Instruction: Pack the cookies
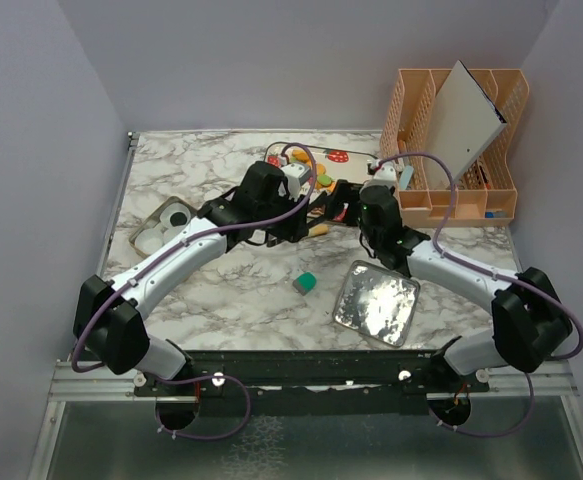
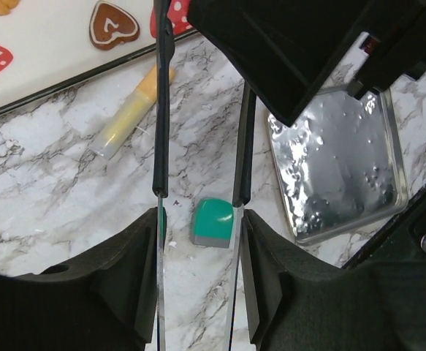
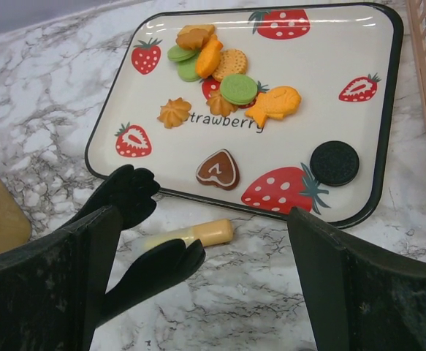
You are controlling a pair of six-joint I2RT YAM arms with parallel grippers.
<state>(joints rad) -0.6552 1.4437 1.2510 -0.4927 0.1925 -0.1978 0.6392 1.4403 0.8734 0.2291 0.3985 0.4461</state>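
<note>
The cookies [image 3: 227,73] lie on the strawberry tray [image 3: 322,62] at the middle of the surface's far edge. Most are heaped toward the tray's far side, while the brown heart [image 3: 218,170] and the black round one [image 3: 335,162] lie alone near its near rim. The right fingers [image 3: 52,285] are spread wide and empty, hovering just short of that rim. The left fingers [image 2: 125,285] are also apart with nothing between them, close beside the right arm.

The likely step is picking a single cookie, and the heart looks the easiest target. It is best to come straight down and straddle it across its narrow width, touching the tray lightly before closing, since such a flat piece can slip out. The left arm sits close, so one arm should move at a time. The yellow stick [image 3: 194,234] just outside the rim should be left alone. The open tin [image 1: 151,228] waits near the left edge, and its lid [image 1: 376,300] lies toward the near edge.
</note>
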